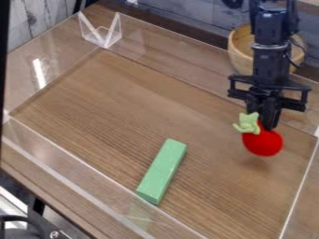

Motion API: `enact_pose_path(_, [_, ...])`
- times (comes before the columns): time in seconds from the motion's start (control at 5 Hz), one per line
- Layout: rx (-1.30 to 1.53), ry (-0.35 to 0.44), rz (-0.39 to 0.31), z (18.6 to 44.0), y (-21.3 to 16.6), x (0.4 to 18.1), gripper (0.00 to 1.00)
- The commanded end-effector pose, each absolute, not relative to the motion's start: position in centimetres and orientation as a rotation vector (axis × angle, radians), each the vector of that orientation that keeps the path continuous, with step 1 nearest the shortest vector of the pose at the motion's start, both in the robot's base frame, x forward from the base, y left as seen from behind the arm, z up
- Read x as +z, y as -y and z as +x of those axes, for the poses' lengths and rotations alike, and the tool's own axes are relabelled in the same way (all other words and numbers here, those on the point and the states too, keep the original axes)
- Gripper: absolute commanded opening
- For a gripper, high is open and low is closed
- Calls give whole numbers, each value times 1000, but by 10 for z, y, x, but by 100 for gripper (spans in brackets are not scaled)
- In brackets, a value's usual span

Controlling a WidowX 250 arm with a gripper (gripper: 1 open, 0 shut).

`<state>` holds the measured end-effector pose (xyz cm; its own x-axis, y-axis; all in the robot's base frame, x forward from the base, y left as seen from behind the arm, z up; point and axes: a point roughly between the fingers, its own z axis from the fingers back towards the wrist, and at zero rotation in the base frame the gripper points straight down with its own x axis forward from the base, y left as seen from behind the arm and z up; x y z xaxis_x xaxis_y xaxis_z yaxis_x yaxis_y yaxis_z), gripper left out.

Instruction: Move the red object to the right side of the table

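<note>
The red object point(263, 142), a small round toy fruit with a green leafy stem, sits low on the right side of the table point(112, 103), close to the right acrylic wall. My gripper point(267, 119) comes down on it from above, roughly vertical. Its dark fingers are pressed together at the stem end, and the green leaves stick out to their left. The jaws look shut on the stem. The fruit's underside is at or just above the wood; I cannot tell which.
A flat green rectangular block point(162, 171) lies at the front centre. A round wooden bowl point(242, 47) stands behind the arm at the back right. A clear folded acrylic piece point(100, 32) rests at the back left. Low clear walls border the tabletop.
</note>
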<state>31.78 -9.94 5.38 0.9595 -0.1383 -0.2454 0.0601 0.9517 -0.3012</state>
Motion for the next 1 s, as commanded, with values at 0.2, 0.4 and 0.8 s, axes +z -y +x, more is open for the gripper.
enact_pose_path(0.2, [-111, -181, -309, 325, 95, 79, 0])
enact_pose_path(0.4, [-110, -182, -309, 324, 95, 79, 0])
enact_pose_path(0.8, [-107, -186, -313, 324, 92, 80, 100])
